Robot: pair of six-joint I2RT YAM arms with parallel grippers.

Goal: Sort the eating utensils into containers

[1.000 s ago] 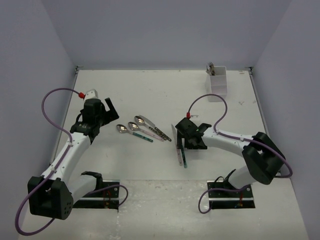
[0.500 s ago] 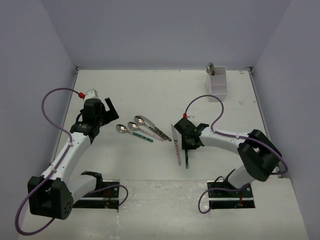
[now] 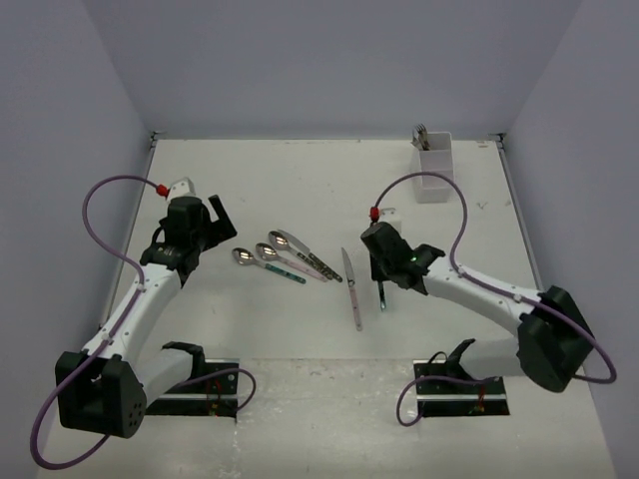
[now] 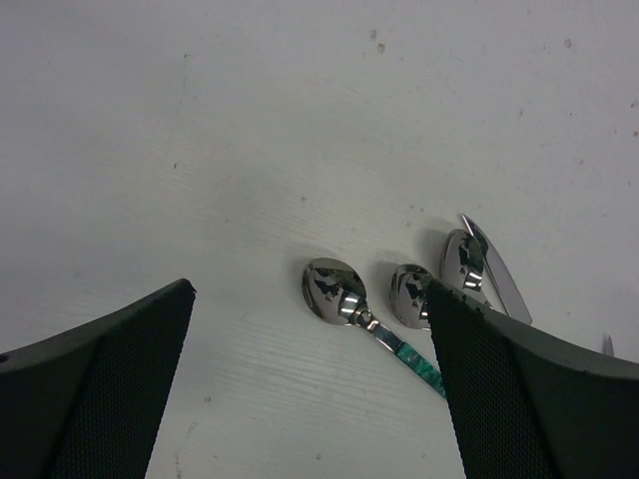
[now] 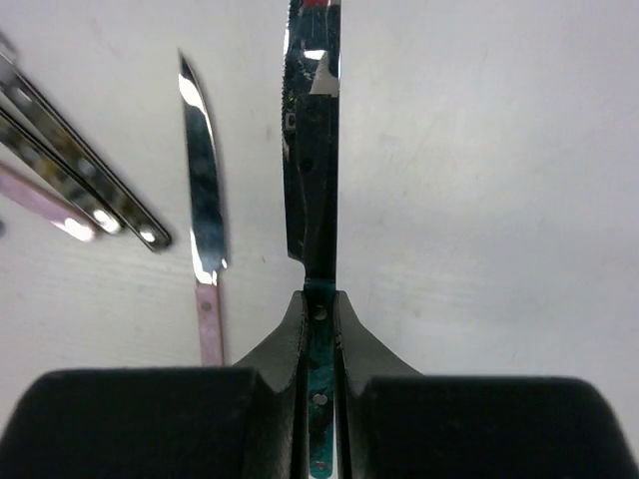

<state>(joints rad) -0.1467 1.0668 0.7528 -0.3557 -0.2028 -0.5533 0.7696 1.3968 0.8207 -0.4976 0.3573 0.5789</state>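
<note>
One teal-handled knife (image 5: 312, 150) is pinched by its handle in the right claw (image 5: 319, 299), over the middle of the surface (image 3: 300, 180). Pink-handled knife (image 3: 352, 291) lies flat just beside it. Spoons (image 3: 272, 255) lie clustered to its left, w/ the left claw (image 3: 222, 222) spread wide above them. White holder (image 3: 435, 170), w/ utensils inside, stands at the far right corner.

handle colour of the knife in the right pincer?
Teal. The knife is clamped in the right pincer; the right wrist view shows the handle best.
</note>
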